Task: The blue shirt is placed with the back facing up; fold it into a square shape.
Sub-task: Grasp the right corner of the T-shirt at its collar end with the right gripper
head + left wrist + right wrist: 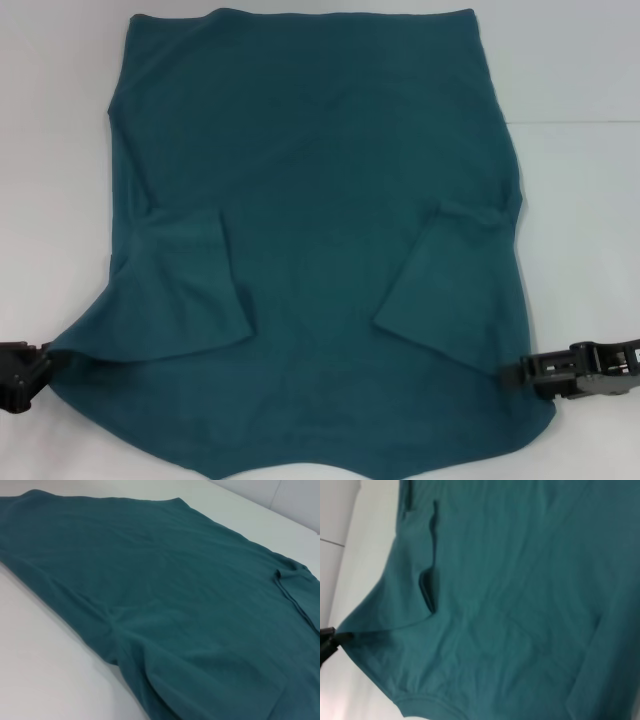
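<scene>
shirt: large plain dark teal-blue short-sleeved shirt (320,200) of soft matte fabric, spread flat on the white bench (580,200), covering most of the middle of it, far edge straight, near edge curved and running off the near side of the head view.
sleeves: both already turned inward over the body; left sleeve flap (185,290) and right sleeve flap (440,290) lie on top, each slanting toward the centre.
progress: judged early-to-mid. Side tuck of the sleeves looks done; body not yet doubled over, outline a tall rough rectangle, not a square.
left to do: likely bring the near part over the far part (or the reverse) once or more, then flatten; wrinkles near the left near corner would need smoothing.
left gripper: black left gripper (22,375) at the near left corner of the shirt, touching the fabric edge, which is pulled out into a point toward it. Jaws state: clenched on the cloth; the left wrist view shows only cloth and bench.
right gripper: black right gripper (535,370) at the near right edge of the shirt, tip at the fabric. Jaws state: cannot tell whether clenched on cloth or just beside it.
right wrist view: dark tip (330,640) at a pulled corner of the shirt, probably the other arm's gripper farther off.
containers: none in view, only shirt and bench.
risk: if a corner slips, the fold would go skewed.
</scene>
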Available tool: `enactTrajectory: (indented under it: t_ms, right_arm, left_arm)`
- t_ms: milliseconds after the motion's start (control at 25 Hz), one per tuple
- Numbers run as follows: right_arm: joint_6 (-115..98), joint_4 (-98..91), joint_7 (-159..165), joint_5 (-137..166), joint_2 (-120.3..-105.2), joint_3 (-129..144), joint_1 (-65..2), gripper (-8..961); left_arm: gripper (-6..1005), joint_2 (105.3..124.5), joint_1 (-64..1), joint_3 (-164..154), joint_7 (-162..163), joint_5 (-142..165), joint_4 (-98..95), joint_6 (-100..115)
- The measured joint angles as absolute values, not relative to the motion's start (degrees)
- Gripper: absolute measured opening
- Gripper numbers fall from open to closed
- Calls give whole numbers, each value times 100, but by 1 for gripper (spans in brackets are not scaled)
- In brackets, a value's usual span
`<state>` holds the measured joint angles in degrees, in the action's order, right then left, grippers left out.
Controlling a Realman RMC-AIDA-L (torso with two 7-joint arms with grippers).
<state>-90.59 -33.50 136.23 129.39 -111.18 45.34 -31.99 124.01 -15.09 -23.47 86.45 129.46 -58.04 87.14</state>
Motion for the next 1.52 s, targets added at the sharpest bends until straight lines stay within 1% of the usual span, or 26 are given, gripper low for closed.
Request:
enactTrajectory:
  t_ms: [680,1200,1520]
  right_arm:
    - [-9102,-3428,13739,13096,-11036,4510,-3189,909]
    - [-9124,-3428,13475,12999,-11243,4400,-3410,908]
    - [-9043,-3373,13425,12925,-11274,4410,-3544,907]
  left_arm:
    - [25,12401,-1566,-2342,8647,12945,-5795,8725]
    - [25,12401,-1670,-2347,8649,12938,-5779,8718]
    - [25,12401,-1714,-2347,8628,12937,-5701,8692]
